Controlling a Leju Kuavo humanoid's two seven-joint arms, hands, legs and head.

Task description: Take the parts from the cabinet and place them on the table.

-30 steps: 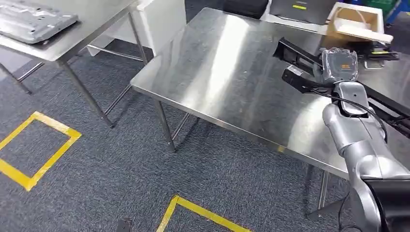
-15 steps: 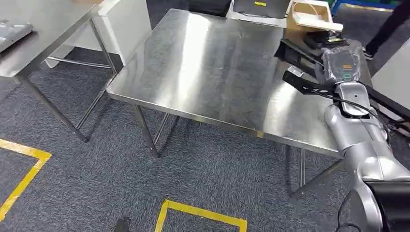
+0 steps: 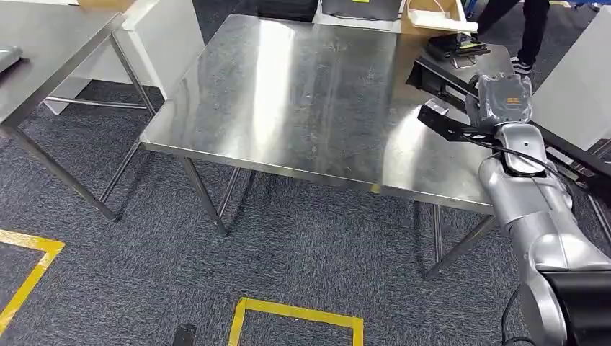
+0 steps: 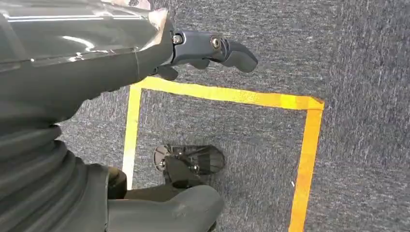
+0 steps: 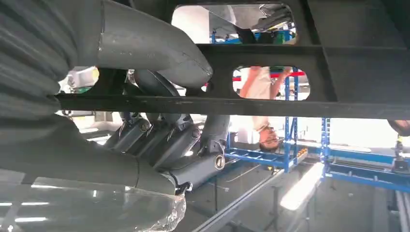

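Observation:
My right hand (image 3: 502, 101) grips a long black metal frame part (image 3: 447, 126) and holds it above the right side of the steel table (image 3: 302, 94). In the right wrist view its fingers (image 5: 169, 140) wrap round a bar of the black part (image 5: 270, 104), which has cut-out windows. The part reaches from over the table out past its right edge. My left hand (image 4: 203, 48) hangs over the carpet with its fingers apart and nothing in it.
A second steel table (image 3: 43, 43) stands at the left, with a white cabinet (image 3: 166, 36) behind the gap. A cardboard box (image 3: 432, 14) and dark items (image 3: 450, 49) sit at the table's far edge. A person's legs (image 3: 533, 21) are at the back right. Yellow floor tape (image 3: 295, 313) lies below.
The whole picture has shifted, so the camera has turned: the table now lies more squarely ahead. My right hand still holds the black part at the same place in view.

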